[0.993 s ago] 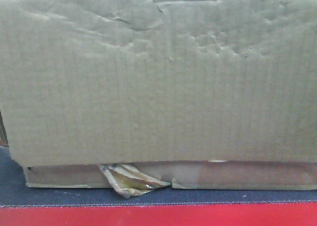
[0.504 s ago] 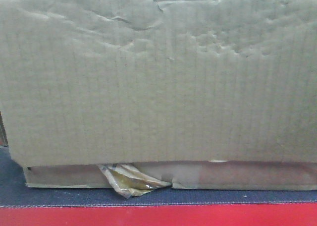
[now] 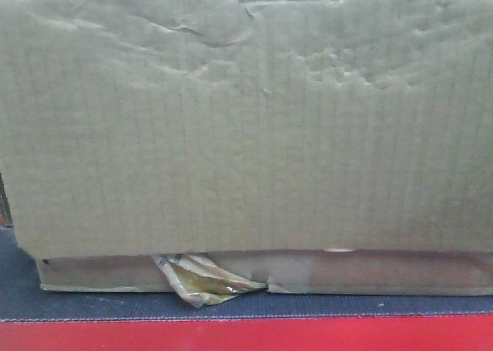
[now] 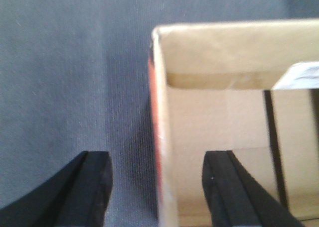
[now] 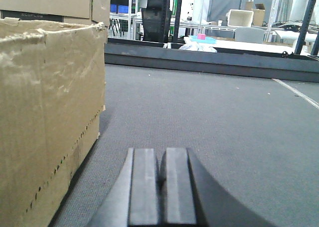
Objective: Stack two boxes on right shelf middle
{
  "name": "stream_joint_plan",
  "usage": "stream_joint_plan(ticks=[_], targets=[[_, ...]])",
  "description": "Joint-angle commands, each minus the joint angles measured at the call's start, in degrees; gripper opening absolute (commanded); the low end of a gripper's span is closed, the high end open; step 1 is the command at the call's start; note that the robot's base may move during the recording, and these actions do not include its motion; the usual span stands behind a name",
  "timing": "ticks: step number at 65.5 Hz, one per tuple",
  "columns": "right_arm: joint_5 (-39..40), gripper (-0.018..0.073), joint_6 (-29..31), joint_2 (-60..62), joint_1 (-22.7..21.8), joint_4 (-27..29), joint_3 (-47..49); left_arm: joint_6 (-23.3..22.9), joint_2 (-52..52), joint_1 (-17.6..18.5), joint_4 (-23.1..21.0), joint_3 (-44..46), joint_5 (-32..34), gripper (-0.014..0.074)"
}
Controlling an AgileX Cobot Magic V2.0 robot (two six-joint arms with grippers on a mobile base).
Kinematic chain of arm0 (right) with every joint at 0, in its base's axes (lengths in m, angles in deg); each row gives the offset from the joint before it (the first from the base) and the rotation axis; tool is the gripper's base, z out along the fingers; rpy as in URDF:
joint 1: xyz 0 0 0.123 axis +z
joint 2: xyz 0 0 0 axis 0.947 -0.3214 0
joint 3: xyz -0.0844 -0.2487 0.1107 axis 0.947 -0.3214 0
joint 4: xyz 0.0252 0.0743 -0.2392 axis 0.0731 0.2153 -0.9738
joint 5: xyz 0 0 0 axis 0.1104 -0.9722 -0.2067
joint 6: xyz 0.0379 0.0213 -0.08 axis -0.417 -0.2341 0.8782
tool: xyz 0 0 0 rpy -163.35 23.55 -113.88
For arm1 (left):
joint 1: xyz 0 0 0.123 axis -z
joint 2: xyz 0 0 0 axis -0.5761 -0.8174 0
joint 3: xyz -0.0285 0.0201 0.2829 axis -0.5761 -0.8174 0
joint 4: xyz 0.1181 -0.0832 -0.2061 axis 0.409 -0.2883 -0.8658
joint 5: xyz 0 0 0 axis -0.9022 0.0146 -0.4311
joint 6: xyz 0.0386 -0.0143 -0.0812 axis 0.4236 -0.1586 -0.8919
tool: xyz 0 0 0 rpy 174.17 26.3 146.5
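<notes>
From the front, the big box (image 3: 246, 120) fills nearly the whole view. It rests on top of the flat box (image 3: 370, 272), whose front shows as a low strip beneath it. A crumpled tape scrap (image 3: 202, 282) hangs from that strip at its lower left. Both boxes stand on the grey fabric surface (image 3: 115, 306), close behind its red edge (image 3: 246, 335).

The left gripper (image 4: 159, 187) is spread wide and straddles the upright side wall of an open-topped box (image 4: 219, 122). One finger (image 4: 89, 187) is outside, over the grey surface, and the other finger (image 4: 229, 187) is inside the box. The wall stands between them, touching neither. Which of the two boxes this is cannot be told.

The right gripper (image 5: 159, 182) has its fingers pressed together with nothing between them, low over the grey surface. A cardboard box wall (image 5: 50, 112) stands just beside it on the left, apart from it.
</notes>
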Motion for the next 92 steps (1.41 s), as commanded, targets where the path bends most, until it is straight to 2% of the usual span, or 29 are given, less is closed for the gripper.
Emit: stream_joint_plan(ticks=[1,10,15,18,27,35,46,58,67,73,78,83,92], targets=[[1.4,-0.0161,0.0,0.2,-0.1,-0.4,0.0,0.1,-2.2,0.4,-0.2,0.4,-1.0,0.0294],[1.4,-0.0161,0.0,0.2,-0.1,-0.4,0.0,0.1,-4.3,0.8,0.0,0.4,-1.1,0.0290],[1.4,-0.0161,0.0,0.2,-0.1,-0.4,0.0,-0.2,-4.4,0.8,0.0,0.4,-1.1,0.0241],[1.4,-0.0161,0.0,0.2,-0.1,-0.4,0.0,-0.3,-4.4,0.8,0.0,0.5,-1.1,0.0178],[1.4,-0.0161,0.0,0.2,-0.1,-0.4,0.0,-0.4,-4.4,0.8,-0.4,2.0,-1.7,-0.0113],[1.4,-0.0161,0.0,0.2,-0.1,-0.4,0.0,-3.5,-4.1,0.8,-0.3,4.8,-4.4,-0.0111],[1.4,-0.0161,0.0,0.2,-0.1,-0.4,0.0,-9.1,-1.9,0.8,2.9,13.0,-6.6,-0.0111],[1.4,-0.0161,0.0,0.2,-0.1,-0.4,0.0,-20.0,0.9,0.8,6.8,24.0,-6.7,-0.0111],[1.4,-0.0161,0.0,0.2,-0.1,-0.4,0.0,-21.5,1.4,1.7,6.3,33.3,-11.2,-0.0111],[1.4,-0.0161,0.0,0.2,-0.1,-0.4,0.0,-24.3,1.4,4.1,7.2,39.3,-11.4,-0.0111],[1.4,-0.0161,0.0,0.2,-0.1,-0.4,0.0,-29.1,1.4,7.6,9.2,43.4,-11.4,-0.0111],[1.4,-0.0161,0.0,0.2,-0.1,-0.4,0.0,-35.3,1.4,13.0,12.9,46.9,-11.4,-0.0111],[1.4,-0.0161,0.0,0.2,-0.1,-0.4,0.0,-41.6,1.4,24.3,18.3,48.9,-11.4,-0.0111]])
